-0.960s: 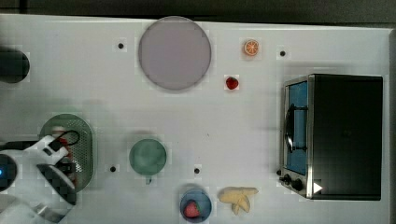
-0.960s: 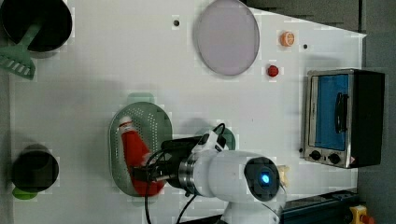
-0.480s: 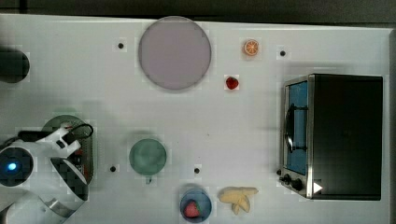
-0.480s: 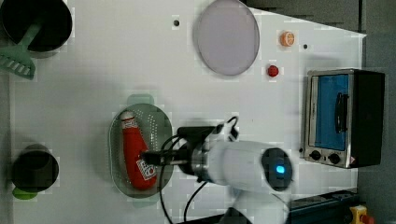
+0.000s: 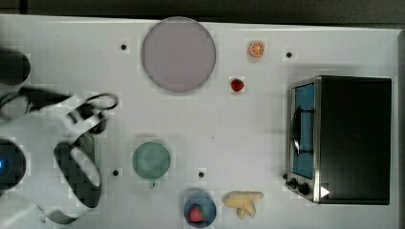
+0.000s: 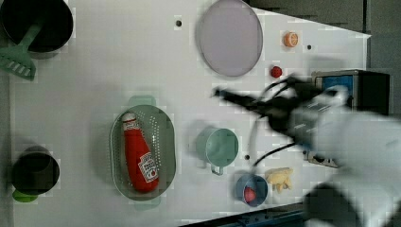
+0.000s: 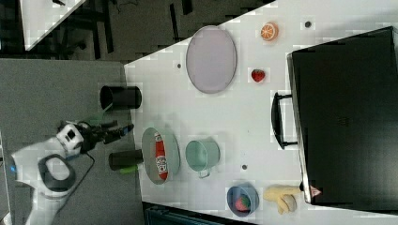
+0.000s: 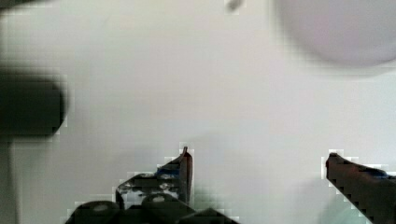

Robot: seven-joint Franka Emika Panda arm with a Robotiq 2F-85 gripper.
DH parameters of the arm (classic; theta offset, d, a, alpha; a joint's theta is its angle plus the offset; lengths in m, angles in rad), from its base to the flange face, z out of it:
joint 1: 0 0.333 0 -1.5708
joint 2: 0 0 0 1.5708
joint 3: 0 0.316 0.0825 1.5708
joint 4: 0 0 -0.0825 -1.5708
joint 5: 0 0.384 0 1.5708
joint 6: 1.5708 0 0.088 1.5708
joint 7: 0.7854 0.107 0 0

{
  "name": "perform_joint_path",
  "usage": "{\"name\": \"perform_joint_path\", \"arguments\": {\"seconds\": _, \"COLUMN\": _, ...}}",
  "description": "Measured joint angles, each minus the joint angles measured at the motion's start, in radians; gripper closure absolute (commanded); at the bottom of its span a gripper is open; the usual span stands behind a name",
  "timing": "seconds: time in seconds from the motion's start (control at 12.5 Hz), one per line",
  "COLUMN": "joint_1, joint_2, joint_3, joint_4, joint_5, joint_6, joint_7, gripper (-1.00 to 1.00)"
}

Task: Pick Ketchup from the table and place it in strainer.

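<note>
Inside the strainer (image 6: 163, 142) near the table's (image 6: 118, 61) edge lay the ketchup (image 6: 139, 158), already delivered; hence the gripper (image 8: 257, 163) hung spread and empty.

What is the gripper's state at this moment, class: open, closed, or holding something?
Gripper: open, holding nothing; the ketchup lies in the strainer.

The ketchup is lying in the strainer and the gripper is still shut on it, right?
Not quite. The ketchup does lie in the strainer, but the gripper is open and holds nothing. The wrist view shows its fingers spread wide over bare table, and the left view shows the bottle lying alone.
</note>
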Motion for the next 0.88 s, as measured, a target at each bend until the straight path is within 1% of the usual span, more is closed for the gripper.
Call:
{"name": "perform_joint_path", "arguments": {"seconds": 0.08, "joint_1": -0.017, "joint_2": -0.036, "joint_3": -0.051, "joint_4": 0.039, "joint_5": 0.02, "joint_6": -0.078, "joint_7": 0.001, "gripper": -1.0}}
{"name": "perform_joint_path", "arguments": {"seconds": 0.24, "joint_1": -0.055, "joint_2": -0.086, "joint_3": -0.165, "joint_4": 0.123, "joint_5": 0.02, "joint_6": -0.248, "joint_7": 0.001, "gripper": -1.0}}
{"name": "perform_joint_path", "arguments": {"seconds": 0.32, "joint_1": -0.067, "joint_2": -0.102, "joint_3": -0.235, "joint_4": 0.156, "joint_5": 0.018, "joint_6": -0.329, "joint_7": 0.0, "gripper": -1.0}}
{"name": "perform_joint_path", "arguments": {"seconds": 0.48, "joint_1": -0.107, "joint_2": -0.104, "joint_3": -0.344, "joint_4": 0.231, "joint_5": 0.031, "joint_6": -0.469, "joint_7": -0.011, "gripper": -1.0}}
{"name": "perform_joint_path", "arguments": {"seconds": 0.64, "joint_1": -0.133, "joint_2": -0.102, "joint_3": -0.438, "joint_4": 0.272, "joint_5": 0.038, "joint_6": -0.537, "joint_7": -0.027, "gripper": -1.0}}
{"name": "perform_joint_path", "arguments": {"seconds": 0.72, "joint_1": -0.138, "joint_2": -0.101, "joint_3": -0.473, "joint_4": 0.28, "joint_5": 0.061, "joint_6": -0.573, "joint_7": -0.035, "gripper": -1.0}}
{"name": "perform_joint_path", "arguments": {"seconds": 0.88, "joint_1": -0.14, "joint_2": -0.091, "joint_3": -0.512, "joint_4": 0.3, "joint_5": 0.072, "joint_6": -0.632, "joint_7": -0.04, "gripper": -1.0}}
